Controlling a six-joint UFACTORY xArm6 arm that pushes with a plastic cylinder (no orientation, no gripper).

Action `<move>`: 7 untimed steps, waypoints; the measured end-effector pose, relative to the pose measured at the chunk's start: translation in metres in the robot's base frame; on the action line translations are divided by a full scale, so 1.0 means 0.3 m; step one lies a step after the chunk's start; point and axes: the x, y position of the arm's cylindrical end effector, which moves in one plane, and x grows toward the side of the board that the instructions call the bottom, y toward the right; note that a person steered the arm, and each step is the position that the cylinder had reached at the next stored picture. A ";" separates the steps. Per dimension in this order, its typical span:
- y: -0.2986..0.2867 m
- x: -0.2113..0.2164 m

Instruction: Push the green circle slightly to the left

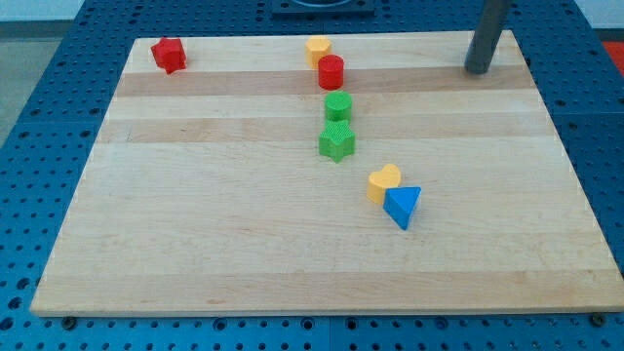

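Our tip (pixel 477 70) holds nothing, parked at the view's top right.
We sit well right of the green circle (pixel 338 105), ready to push it leftward.

Circle (pixel 338 105) just above star (pixel 336 142)

Single high oblique view, whole board (pixel 292 263)

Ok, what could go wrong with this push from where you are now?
My tip sits far to the view's right of the green circle. The red cylinder and green star flank it closely, so an off-line approach may knock either. An off-centre contact could also send the circle diagonally into one of them.
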 end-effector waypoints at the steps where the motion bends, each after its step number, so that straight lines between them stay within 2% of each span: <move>1: -0.003 0.008; 3: -0.125 0.154; 5: -0.325 0.162; 7: -0.500 0.232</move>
